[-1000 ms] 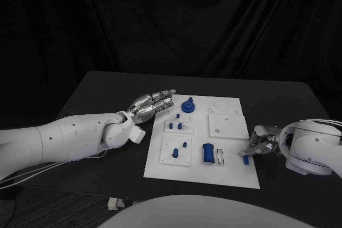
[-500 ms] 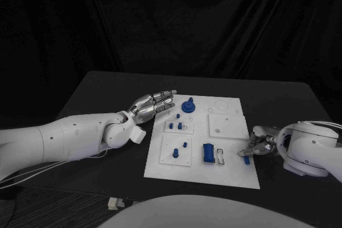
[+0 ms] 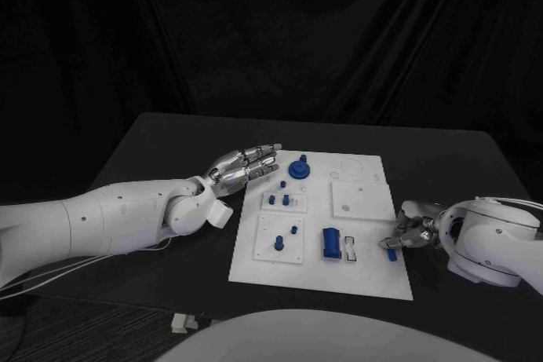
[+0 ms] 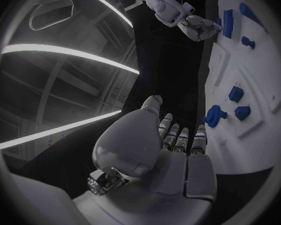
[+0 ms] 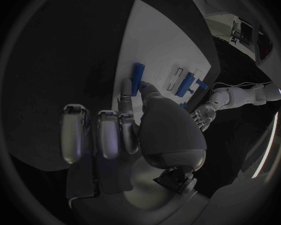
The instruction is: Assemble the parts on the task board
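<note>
The right hand (image 3: 414,228) sits at the right edge of the task board (image 3: 362,276), and much of it is hidden behind its own white wrist housing in the head view. Its fingertips (image 3: 391,242) meet a small blue bar (image 3: 391,254) that lies on the board's right margin. In the right wrist view the thumb and one finger close on the end of that bar (image 5: 135,78), while the other fingers (image 5: 107,135) are curled toward the palm, apart from it; whether the bar is lifted or lies flat on the board cannot be told. The bar's long axis runs roughly along the board's right edge, near to far.

The left hand (image 3: 242,167) hovers at the far left corner of the board, palm flat, fingers stretched out together and holding nothing. The left wrist view shows its fingers (image 4: 181,137) pointing toward a blue round knob (image 4: 213,116), apart from it.

On the board, the knob (image 3: 297,170) stands near the far edge. Two short blue pegs (image 3: 281,199) stand in a small raised plate (image 3: 284,202) below it, and two more blue pegs (image 3: 284,236) stand in a larger plate (image 3: 281,240) nearer the robot. A longer blue block (image 3: 330,243) lies beside a white slotted piece (image 3: 352,248), its long axis also near to far. One of the pegs has a narrower top.

On the floor, beyond the bench's front edge, lie small pale objects (image 3: 184,322) too unclear to identify.
</note>
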`<state>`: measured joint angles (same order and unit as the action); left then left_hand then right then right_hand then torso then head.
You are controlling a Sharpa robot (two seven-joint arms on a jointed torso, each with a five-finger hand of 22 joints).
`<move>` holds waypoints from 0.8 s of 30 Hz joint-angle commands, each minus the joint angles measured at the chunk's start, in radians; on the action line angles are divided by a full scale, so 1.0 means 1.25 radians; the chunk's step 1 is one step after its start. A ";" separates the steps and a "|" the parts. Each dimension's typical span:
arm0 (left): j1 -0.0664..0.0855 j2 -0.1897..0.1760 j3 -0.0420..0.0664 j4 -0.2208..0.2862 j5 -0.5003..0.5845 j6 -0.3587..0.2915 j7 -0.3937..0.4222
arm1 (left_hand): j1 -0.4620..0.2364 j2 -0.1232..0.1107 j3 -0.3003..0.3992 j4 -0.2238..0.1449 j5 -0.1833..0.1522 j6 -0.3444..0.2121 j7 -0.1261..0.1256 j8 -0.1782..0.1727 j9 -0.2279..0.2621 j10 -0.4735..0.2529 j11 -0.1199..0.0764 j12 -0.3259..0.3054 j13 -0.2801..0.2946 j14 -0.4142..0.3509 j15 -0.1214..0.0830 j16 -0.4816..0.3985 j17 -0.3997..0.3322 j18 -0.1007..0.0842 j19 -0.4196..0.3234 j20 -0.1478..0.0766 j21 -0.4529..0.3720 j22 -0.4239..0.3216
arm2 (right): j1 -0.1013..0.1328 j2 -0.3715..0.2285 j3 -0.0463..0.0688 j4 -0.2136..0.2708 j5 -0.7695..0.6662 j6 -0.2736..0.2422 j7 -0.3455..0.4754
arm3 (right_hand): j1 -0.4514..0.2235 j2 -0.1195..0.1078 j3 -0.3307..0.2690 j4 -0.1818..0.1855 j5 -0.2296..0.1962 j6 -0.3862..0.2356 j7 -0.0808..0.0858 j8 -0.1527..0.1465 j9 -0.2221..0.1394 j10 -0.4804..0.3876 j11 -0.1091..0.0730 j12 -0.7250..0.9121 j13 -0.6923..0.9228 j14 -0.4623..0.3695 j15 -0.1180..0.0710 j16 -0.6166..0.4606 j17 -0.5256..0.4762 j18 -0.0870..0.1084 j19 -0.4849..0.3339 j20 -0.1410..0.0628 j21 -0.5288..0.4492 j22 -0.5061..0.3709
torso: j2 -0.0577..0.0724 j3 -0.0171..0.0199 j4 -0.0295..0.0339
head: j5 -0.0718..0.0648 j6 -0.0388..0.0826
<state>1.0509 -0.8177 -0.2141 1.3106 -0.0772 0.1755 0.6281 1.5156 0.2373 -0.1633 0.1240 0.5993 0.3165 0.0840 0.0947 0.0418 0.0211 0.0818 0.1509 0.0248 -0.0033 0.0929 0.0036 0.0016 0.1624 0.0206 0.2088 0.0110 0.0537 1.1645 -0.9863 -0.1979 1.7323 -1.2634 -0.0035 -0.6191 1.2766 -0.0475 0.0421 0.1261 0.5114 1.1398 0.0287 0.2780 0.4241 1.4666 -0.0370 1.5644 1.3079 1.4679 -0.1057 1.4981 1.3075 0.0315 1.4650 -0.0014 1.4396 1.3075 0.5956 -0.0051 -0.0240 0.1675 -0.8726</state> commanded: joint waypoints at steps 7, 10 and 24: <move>-0.001 0.001 0.001 -0.001 0.004 0.013 0.003 | 0.000 0.007 0.002 -0.004 0.003 -0.002 0.004 0.003 0.000 0.003 0.006 0.006 0.001 0.003 0.001 -0.003 -0.001 0.014 0.001 0.000 0.004 -0.001 | -0.010 -0.018 -0.007 0.027 0.096 -0.071 -0.010 | 0.001 -0.011 0.078 -0.076 0.084 0.010 0.001 -0.039 -0.140 0.083 -0.004 0.005 0.210 0.056 -0.006 -0.006 0.061 0.003 0.035 0.001 -0.007 0.172 | 0.000 0.0001 0.0000 | 0.003 0.000; -0.001 0.001 0.001 -0.002 0.004 0.014 0.002 | 0.001 0.008 0.003 -0.005 0.004 0.000 0.005 0.004 0.001 0.003 0.006 0.007 0.001 0.003 0.001 -0.003 -0.001 0.014 0.001 0.000 0.004 -0.001 | -0.010 -0.025 -0.007 0.038 0.143 -0.083 -0.008 | -0.002 -0.013 0.082 -0.079 0.088 0.009 0.002 -0.040 -0.138 0.083 -0.004 0.005 0.210 0.056 -0.006 -0.007 0.060 0.004 0.035 0.001 -0.008 0.172 | 0.000 0.0000 0.0000 | 0.002 0.000; -0.001 0.003 0.001 -0.005 0.004 0.016 -0.001 | 0.002 0.009 0.004 -0.006 0.004 0.001 0.009 0.005 0.001 0.003 0.006 0.008 0.001 0.003 0.001 -0.003 -0.001 0.014 0.001 0.001 0.004 -0.001 | 0.006 -0.030 -0.007 0.069 0.270 -0.109 -0.001 | -0.012 -0.015 0.086 -0.080 0.088 0.005 0.004 -0.044 -0.137 0.083 -0.002 0.005 0.210 0.056 -0.005 -0.007 0.059 0.004 0.034 0.001 -0.009 0.172 | 0.000 0.0001 0.0004 | 0.000 0.000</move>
<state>1.0508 -0.8153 -0.2142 1.3032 -0.0772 0.1827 0.6184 1.5156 0.2373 -0.1606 0.1213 0.5992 0.3200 0.0876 0.0947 0.0417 0.0241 0.0848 0.1548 0.0248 -0.0033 0.0929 0.0036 0.0009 0.1624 0.0206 0.2088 0.0109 0.0537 1.1700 -1.0255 -0.2063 1.8132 -1.0047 -0.1156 -0.6176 1.2694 -0.0621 0.0557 0.1127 0.6195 1.1449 0.0309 0.2223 0.2523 1.4629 -0.0335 1.5644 1.3078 1.4658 -0.1079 1.4942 1.3074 0.0313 1.4650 -0.0015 1.4308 1.3073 0.5953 -0.0050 -0.0238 0.1680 -0.8726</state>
